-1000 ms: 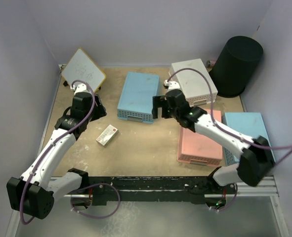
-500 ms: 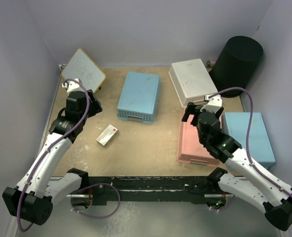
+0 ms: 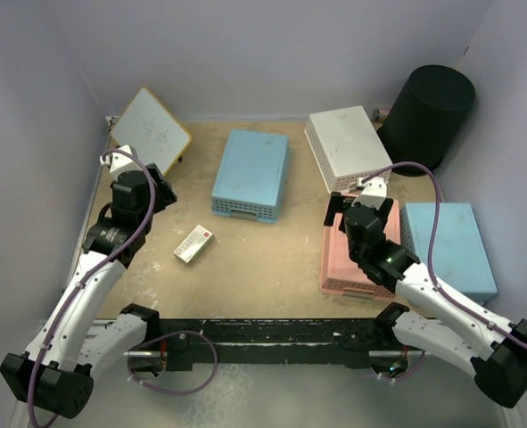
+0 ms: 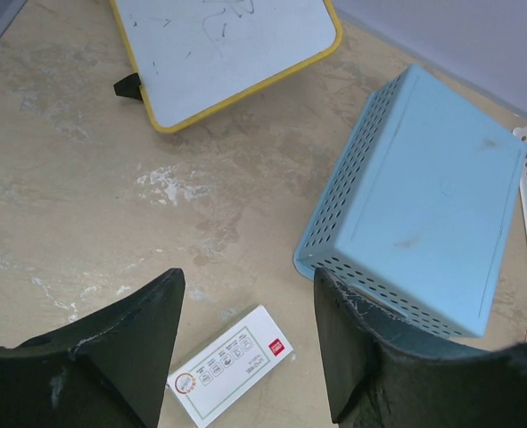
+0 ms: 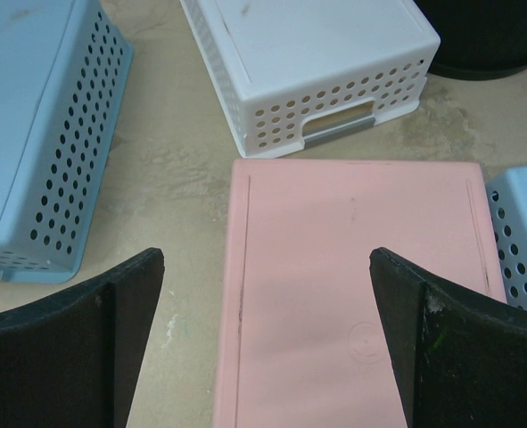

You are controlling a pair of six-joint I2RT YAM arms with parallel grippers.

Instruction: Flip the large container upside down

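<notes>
Two sets of jaws hang over the tan tabletop (image 3: 263,259), and neither holds anything. The right jaws are spread wide and empty directly above the shallow pink plastic lattice basket (image 3: 339,267), which lies bottom up.

The tall round black plastic wastebasket (image 3: 428,116) stands beyond the pink basket, off to its right at the far corner, untouched and well apart from both arms. Between the two, just beyond the pink basket, lies a white perforated plastic basket (image 3: 348,147), also bottom up. A light blue perforated basket (image 3: 450,250) sits just beside the pink basket on its right, and a second blue one (image 3: 250,174) lies to its far left.

Further left of the pink basket, the left jaws stand apart and empty over a small white card box (image 4: 232,374). A yellow-framed whiteboard (image 3: 152,129) is propped farthest left.
</notes>
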